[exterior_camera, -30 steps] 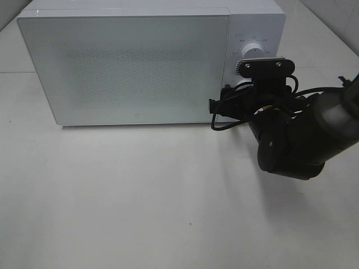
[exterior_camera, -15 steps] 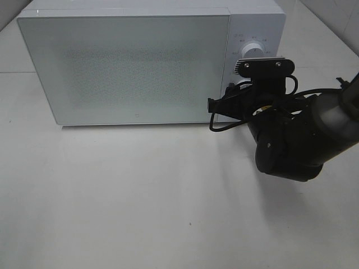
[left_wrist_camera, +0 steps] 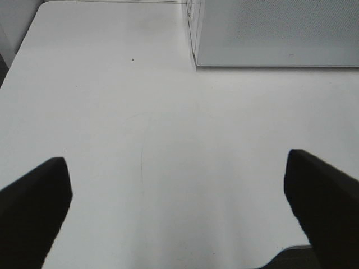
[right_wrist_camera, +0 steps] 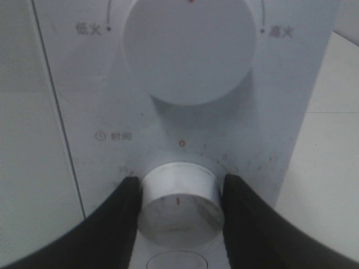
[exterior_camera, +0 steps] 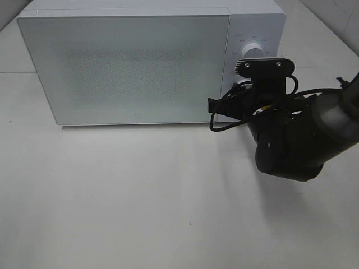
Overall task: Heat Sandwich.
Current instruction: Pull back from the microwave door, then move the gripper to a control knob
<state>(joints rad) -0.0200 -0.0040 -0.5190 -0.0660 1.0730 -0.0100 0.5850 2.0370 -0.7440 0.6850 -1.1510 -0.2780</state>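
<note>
White tabletop [exterior_camera: 140, 196] filled the high view, with a white microwave [exterior_camera: 129, 67] standing at 12 o'clock on it. Its door [exterior_camera: 123, 61] was shut, and the speckled, frosted pane let nothing inside be made out. The sandwich appeared in none of the three views, so whether it lay behind that door could not be told.

At 3 o'clock from the door ran the narrow control panel [exterior_camera: 238, 42], carrying an upper dial [exterior_camera: 253, 51] and, at 6 o'clock from it, a lower dial [right_wrist_camera: 178, 204]. The right arm [exterior_camera: 297, 140], black and bulky, reached in from 3 o'clock of the high view, and its wrist camera bracket [exterior_camera: 265, 66] hid most of the lower dial from above. From the right wrist, the right gripper [right_wrist_camera: 179, 193] was seen closed around the lower dial, one black finger [right_wrist_camera: 120, 210] pressed to each side of the silver rim. A short red tick showed on the dial's face, and a red 0 was printed on the panel just beside it. Chinese labels flanked the upper dial.

From the left wrist, the left gripper [left_wrist_camera: 175, 159] hung above the table with its fingers [left_wrist_camera: 33, 213] spread wide and holding nothing. The near corner of the microwave lay well apart from it.
</note>
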